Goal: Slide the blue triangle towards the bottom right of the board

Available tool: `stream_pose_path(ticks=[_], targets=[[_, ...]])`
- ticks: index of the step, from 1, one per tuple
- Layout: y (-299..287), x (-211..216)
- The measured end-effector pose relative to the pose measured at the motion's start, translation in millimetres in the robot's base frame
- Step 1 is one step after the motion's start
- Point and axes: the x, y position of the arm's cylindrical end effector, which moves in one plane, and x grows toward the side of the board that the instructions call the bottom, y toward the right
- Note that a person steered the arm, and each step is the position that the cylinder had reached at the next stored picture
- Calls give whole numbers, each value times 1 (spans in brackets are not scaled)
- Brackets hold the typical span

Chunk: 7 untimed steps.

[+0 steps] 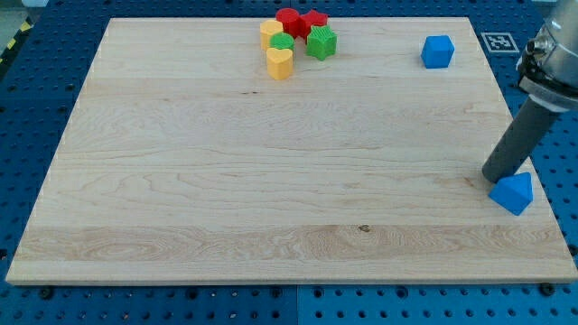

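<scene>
My tip [492, 177] seen touching blue triangle [512, 192] upper-left side; triangle already near worktop [271, 181] bottom-right edge. No jaws fitted.

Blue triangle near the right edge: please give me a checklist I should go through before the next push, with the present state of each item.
1. Target found: the blue triangle lies at the board's right edge, low down. Ok.
2. My tip is beside the target, at its upper left, very close. Ok.
3. Real contact between tip and triangle: cannot tell.
4. Push side suits a move to the bottom right: tip sits on the opposite side. Ok.
5. Room left before the right edge: very little; the triangle could slide off. Not ok.
6. Other blocks out of the way: the blue cube and the cluster at the top are far off. Ok.
</scene>
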Motion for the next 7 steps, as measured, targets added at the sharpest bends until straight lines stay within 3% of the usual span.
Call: stream_pose_path(ticks=[1, 3, 4, 7], targets=[[-3, 14], [20, -17], [38, -5], [4, 36]])
